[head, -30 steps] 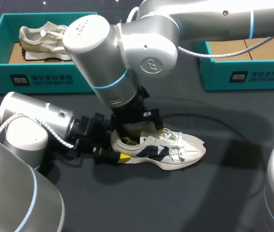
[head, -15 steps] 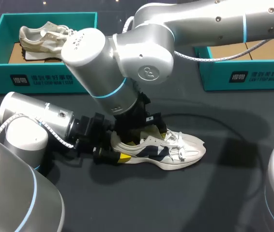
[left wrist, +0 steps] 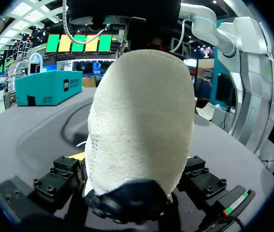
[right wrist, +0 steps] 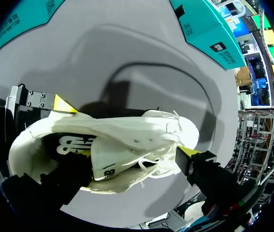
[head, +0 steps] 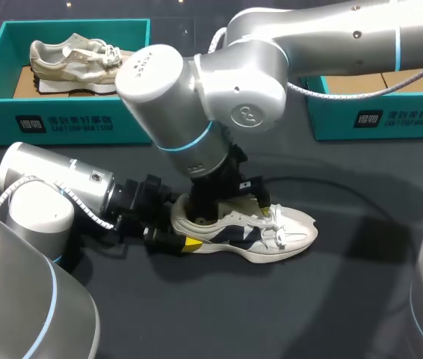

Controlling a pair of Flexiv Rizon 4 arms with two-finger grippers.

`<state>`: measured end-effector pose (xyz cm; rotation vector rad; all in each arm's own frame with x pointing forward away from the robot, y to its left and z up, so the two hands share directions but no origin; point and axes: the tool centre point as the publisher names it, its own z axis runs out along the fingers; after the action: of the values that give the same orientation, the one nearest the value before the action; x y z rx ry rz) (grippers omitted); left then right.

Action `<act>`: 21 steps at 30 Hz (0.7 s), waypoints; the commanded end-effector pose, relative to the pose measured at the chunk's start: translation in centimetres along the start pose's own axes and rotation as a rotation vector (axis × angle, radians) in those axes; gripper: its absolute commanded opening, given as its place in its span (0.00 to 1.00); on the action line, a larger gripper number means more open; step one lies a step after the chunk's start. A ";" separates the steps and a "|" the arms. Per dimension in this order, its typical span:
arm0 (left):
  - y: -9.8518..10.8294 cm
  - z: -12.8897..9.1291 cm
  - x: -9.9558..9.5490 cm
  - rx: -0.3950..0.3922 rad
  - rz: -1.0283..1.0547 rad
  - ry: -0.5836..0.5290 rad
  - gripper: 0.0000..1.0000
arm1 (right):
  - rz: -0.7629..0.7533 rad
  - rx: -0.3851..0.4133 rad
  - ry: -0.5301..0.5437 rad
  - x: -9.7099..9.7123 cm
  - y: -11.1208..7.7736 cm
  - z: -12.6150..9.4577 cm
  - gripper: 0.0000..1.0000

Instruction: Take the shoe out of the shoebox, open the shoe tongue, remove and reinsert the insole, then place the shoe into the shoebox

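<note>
From above, my right arm's silver wrist joint point(head: 189, 97) sits above the right pincer point(right wrist: 127, 164), which covers part of the mouth of the white lace-up sneaker point(head: 279, 235). At the left wrist, the sneaker's heel sits between the yellow tips of the left pincer point(left wrist: 136, 183). The right-hand teal shoebox point(head: 376, 120) is cut by the edge.

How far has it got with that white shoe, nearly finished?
Done: the white shoe lies on the table, out of the teal shoebox. In hand: the left gripper clamps its heel while the right gripper is down at the opening, by the tongue. No insole shows outside, so that swap and the return to the box likely remain.
</note>
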<state>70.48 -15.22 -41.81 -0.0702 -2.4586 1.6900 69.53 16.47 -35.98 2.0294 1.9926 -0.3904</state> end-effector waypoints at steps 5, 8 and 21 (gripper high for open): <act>0.0 0.1 0.0 -0.001 0.000 0.001 0.00 | 0.188 -0.004 0.011 -2.0 -0.5 -0.3 1.00; 0.0 0.1 0.0 -0.001 0.000 0.001 0.00 | 0.182 0.001 0.010 -2.6 -0.3 -0.5 1.00; 0.0 0.1 0.0 -0.001 0.000 0.001 0.00 | 0.150 0.084 0.071 -4.5 0.7 -0.8 0.85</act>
<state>70.48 -15.23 -41.80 -0.0701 -2.4585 1.6901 70.25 13.25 -33.75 2.2152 1.8960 -0.4064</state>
